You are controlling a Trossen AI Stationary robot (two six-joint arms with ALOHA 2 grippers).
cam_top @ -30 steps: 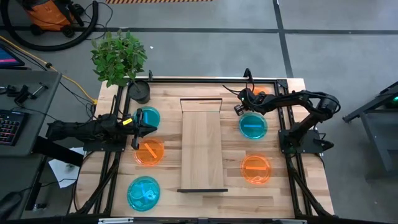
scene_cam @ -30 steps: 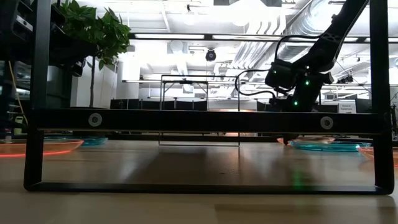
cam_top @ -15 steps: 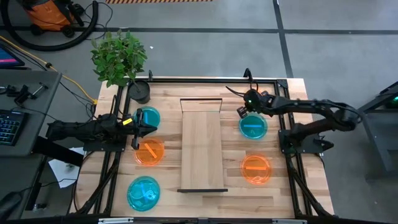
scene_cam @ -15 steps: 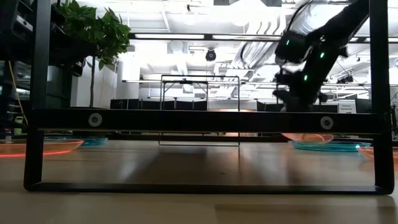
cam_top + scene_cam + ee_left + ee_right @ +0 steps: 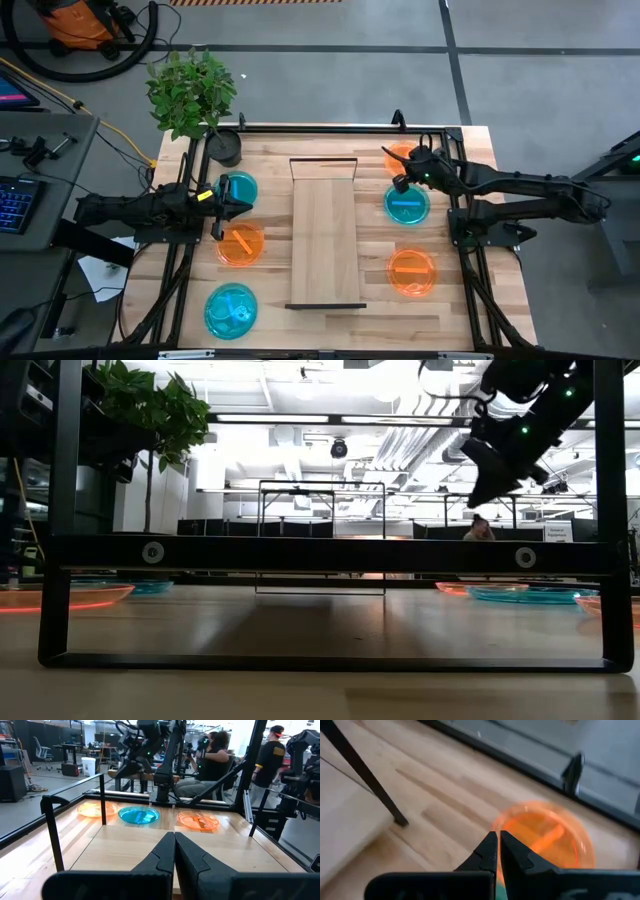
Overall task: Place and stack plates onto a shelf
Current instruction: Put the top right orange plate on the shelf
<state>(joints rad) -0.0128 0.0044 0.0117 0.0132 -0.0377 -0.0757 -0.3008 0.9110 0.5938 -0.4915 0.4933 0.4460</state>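
Six plates lie flat on the tabletop. Right of the shelf point(image 5: 324, 235) are an orange plate point(image 5: 399, 156) at the far side, a cyan plate point(image 5: 407, 204) and an orange plate point(image 5: 412, 271). Left of it are a cyan plate point(image 5: 239, 188), an orange plate point(image 5: 240, 244) and a cyan plate point(image 5: 230, 310). My right gripper point(image 5: 399, 181) is shut and hangs high point(image 5: 479, 498) over the far orange plate point(image 5: 547, 840), touching nothing. My left gripper point(image 5: 226, 208) is shut point(image 5: 174, 840) and waits between the two far left plates.
A potted plant point(image 5: 195, 95) stands at the table's far left corner. Dark frame rails point(image 5: 320, 128) run along the table's far and side edges. The shelf top point(image 5: 150, 845) carries nothing. People sit in the room beyond the table point(image 5: 215, 755).
My right gripper has risen from just above the table to well over it, and its arm has lifted over the far right plates. The far orange plate showed raised under the gripper half a second ago and now lies flat on the table.
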